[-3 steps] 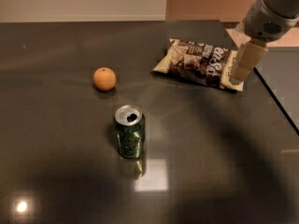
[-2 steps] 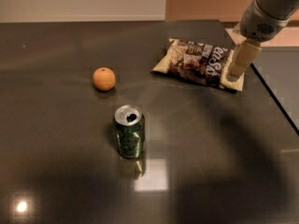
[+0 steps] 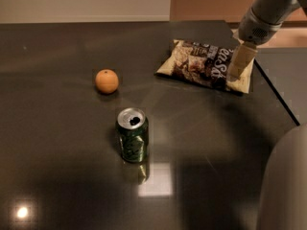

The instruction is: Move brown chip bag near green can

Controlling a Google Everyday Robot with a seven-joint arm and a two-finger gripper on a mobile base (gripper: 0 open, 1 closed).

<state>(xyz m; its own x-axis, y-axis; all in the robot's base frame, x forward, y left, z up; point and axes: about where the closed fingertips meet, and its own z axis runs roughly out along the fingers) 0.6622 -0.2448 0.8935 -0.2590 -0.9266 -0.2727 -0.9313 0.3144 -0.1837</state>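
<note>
The brown chip bag [image 3: 204,63] lies flat at the back right of the dark table [image 3: 62,143], cream ends showing. The green can [image 3: 132,136] stands upright near the table's middle, its silver top open, well in front and to the left of the bag. My gripper [image 3: 238,63] hangs from the grey arm at the upper right, just over the bag's right end and partly hiding it. I cannot tell whether it touches the bag.
A round orange fruit [image 3: 106,81] sits to the left, behind the can. The table's right edge [image 3: 276,97] runs diagonally close to the bag. A grey part of the robot [image 3: 285,186] fills the bottom right corner.
My gripper has shifted slightly left and away, staying over the bag's right end. The bag, can and orange have not moved.
</note>
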